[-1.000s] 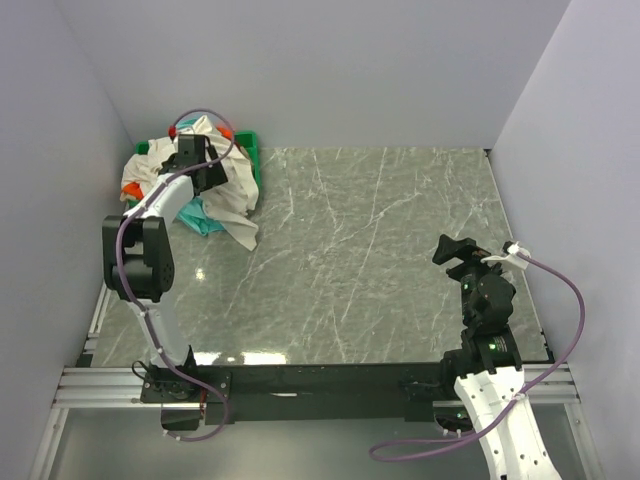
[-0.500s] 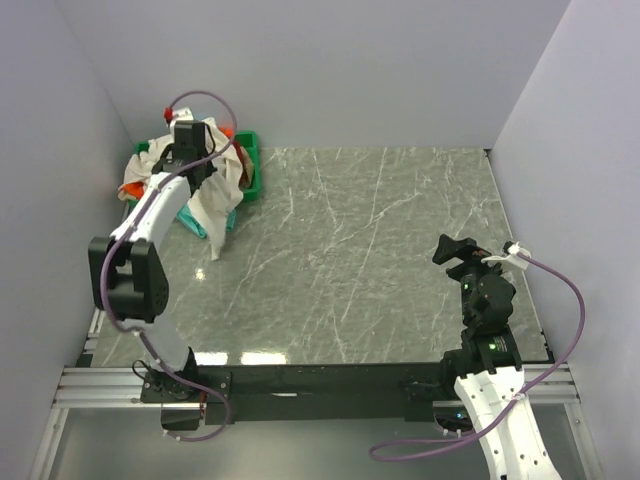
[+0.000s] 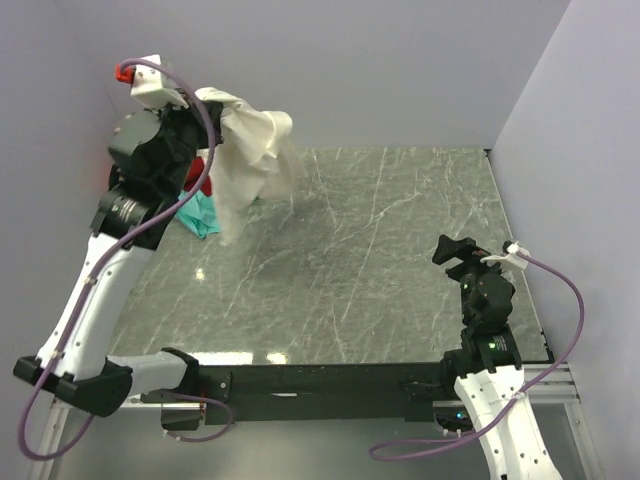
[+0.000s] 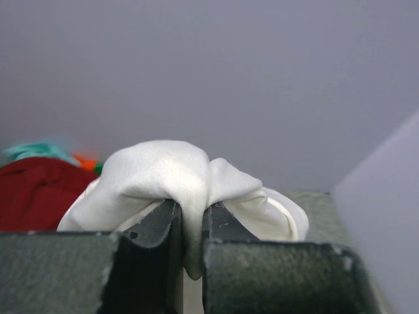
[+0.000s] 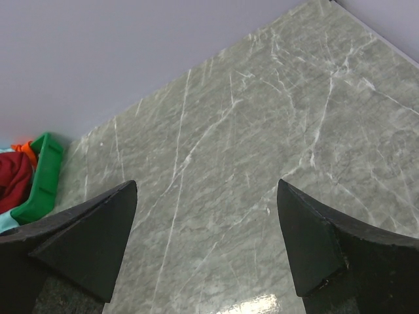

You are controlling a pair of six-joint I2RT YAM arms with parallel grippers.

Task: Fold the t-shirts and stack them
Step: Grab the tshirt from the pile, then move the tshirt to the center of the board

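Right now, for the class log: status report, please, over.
Left gripper shut on cream-white t-shirt, shirt hanging high. Right gripper open, empty. Teal t-shirt close beneath it; snag unclear.

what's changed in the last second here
The left end effector rose from the green bin, shut on the cream-white t-shirt, which now hangs above the table instead of lying on the pile. The right end effector stayed put, open; the teal t-shirt barely shifted.
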